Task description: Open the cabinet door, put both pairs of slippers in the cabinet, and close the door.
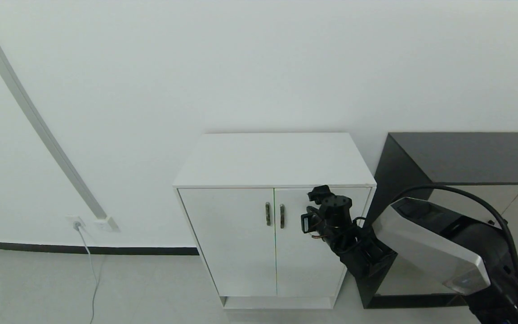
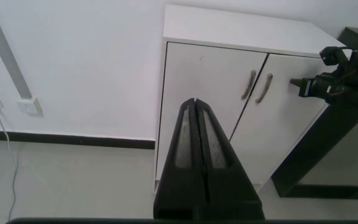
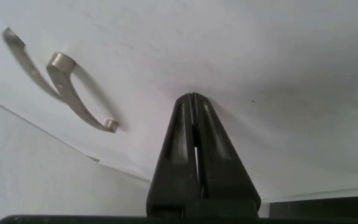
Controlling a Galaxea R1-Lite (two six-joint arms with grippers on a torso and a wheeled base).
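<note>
We face a pale wall (image 1: 259, 67) above a grey floor (image 1: 142, 283). Against the wall, at 6 o'clock from the head view's middle, stands the white cabinet (image 1: 272, 157). A dark cabinet (image 1: 466, 157) stands just beside it at 3 o'clock.

The white cabinet's left door (image 1: 232, 243) and right door (image 1: 304, 270) are both closed. A grey strip (image 1: 38, 121) runs slantwise down the wall from 11 o'clock towards a socket (image 1: 75, 222).

The right gripper (image 3: 194, 99) is in front of the right door's upper part, at 3 o'clock from the handles. Its fingers are pressed together with nothing between them. The tips are right at the door face, though we cannot tell if they touch it.

The left gripper (image 2: 195, 102) is well apart from the white cabinet, pointing towards the left door, with its fingers closed together and holding nothing.

Two slim metal handles (image 1: 267, 213) sit side by side where the doors meet. The socket is at 9 o'clock from the white cabinet, and a cable (image 1: 92, 274) hangs from it to the floor.
</note>
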